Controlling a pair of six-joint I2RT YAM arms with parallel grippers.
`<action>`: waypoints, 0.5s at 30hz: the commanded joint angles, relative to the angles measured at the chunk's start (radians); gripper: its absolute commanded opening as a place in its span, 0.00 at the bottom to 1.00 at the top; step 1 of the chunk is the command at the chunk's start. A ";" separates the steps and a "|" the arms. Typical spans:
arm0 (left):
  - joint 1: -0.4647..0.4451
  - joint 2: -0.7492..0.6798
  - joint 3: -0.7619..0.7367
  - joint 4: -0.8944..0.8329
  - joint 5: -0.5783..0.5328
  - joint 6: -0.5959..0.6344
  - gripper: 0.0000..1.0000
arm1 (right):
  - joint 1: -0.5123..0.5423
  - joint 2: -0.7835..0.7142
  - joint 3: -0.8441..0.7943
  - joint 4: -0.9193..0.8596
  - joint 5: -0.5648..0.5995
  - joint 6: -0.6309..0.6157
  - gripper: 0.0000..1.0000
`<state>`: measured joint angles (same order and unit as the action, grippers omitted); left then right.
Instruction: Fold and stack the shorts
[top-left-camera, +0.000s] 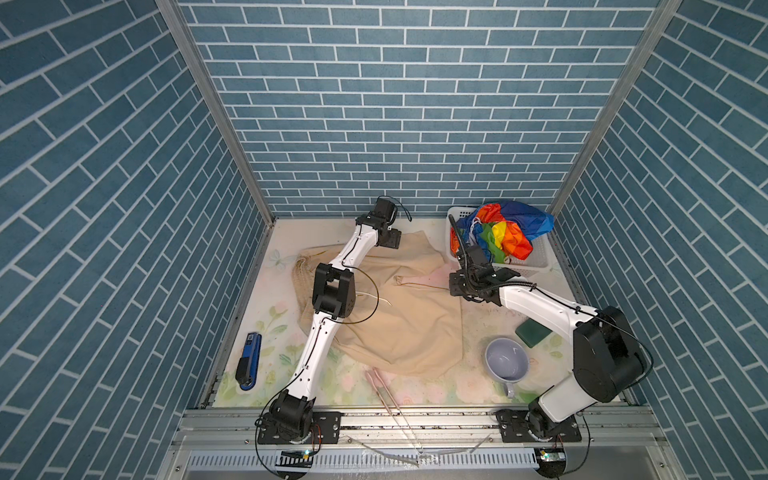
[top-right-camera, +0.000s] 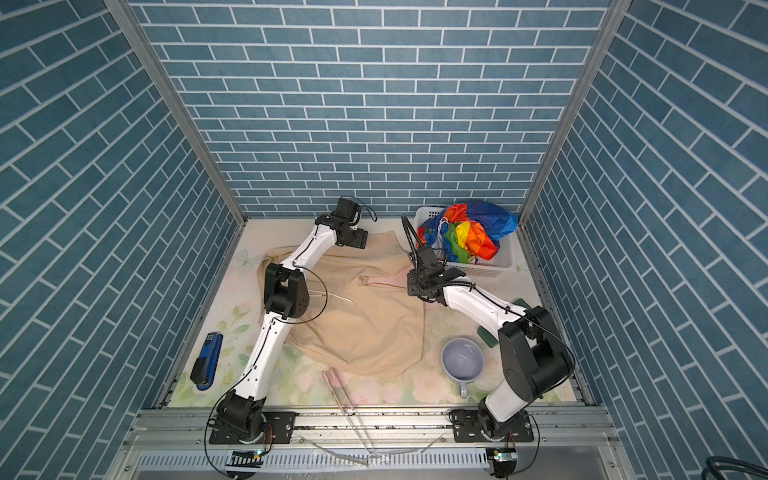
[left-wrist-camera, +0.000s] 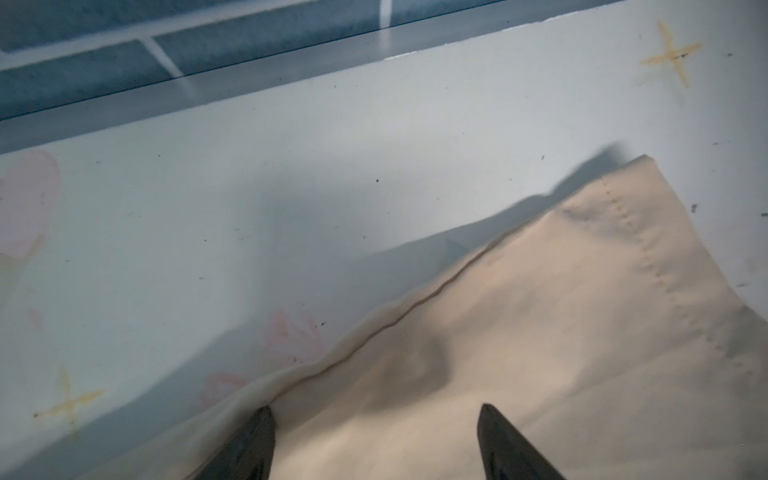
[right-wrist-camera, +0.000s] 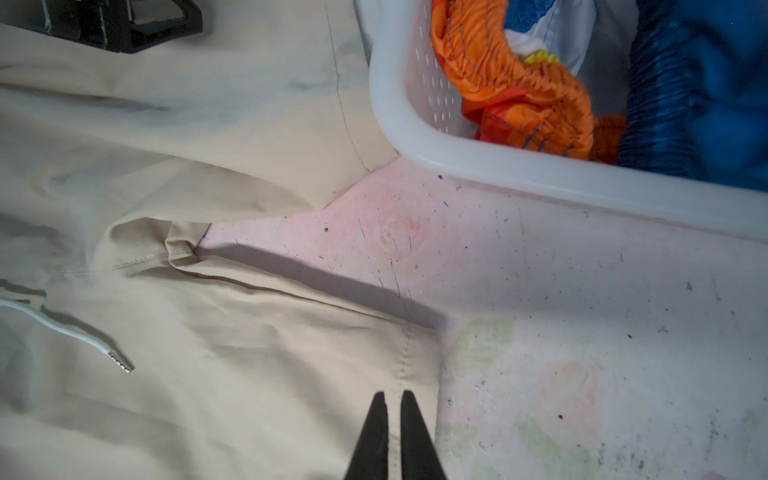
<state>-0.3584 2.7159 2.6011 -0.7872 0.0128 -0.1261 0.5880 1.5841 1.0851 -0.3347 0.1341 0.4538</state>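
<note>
The beige shorts (top-left-camera: 407, 324) (top-right-camera: 374, 328) lie spread and rumpled across the middle of the table. My left gripper (top-left-camera: 392, 241) (left-wrist-camera: 375, 409) hangs open over their far leg (left-wrist-camera: 540, 332), near its seam edge and hem corner, with nothing between the fingers. My right gripper (top-left-camera: 457, 291) (right-wrist-camera: 393, 392) is shut, its tips just above the hem stitching of the near leg (right-wrist-camera: 208, 374) at the cloth's right edge. The rainbow-striped shorts (top-left-camera: 507, 232) (top-right-camera: 469, 232) (right-wrist-camera: 540, 91) sit bunched in the white basket (top-left-camera: 536, 259) (right-wrist-camera: 415, 137) at the back right.
A blue stapler (top-left-camera: 248, 360) lies at the left edge. At the front right are a lavender mug (top-left-camera: 506, 359) and a green sponge (top-left-camera: 533, 332). Pink tongs (top-left-camera: 384, 388) lie at the front. A white cord (right-wrist-camera: 83, 336) rests on the beige cloth. The back wall is close behind the left gripper.
</note>
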 joint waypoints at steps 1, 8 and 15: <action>0.000 0.052 0.032 -0.005 0.011 -0.042 0.77 | -0.004 0.003 -0.011 0.011 -0.007 0.047 0.11; -0.002 0.083 0.067 -0.018 0.031 -0.091 0.30 | -0.009 0.004 -0.011 0.015 -0.011 0.062 0.12; 0.039 0.091 0.065 0.096 0.165 -0.219 0.00 | -0.013 -0.003 -0.021 0.031 -0.019 0.072 0.12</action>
<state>-0.3500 2.7804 2.6495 -0.7563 0.0929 -0.2577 0.5804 1.5841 1.0851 -0.3210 0.1253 0.4759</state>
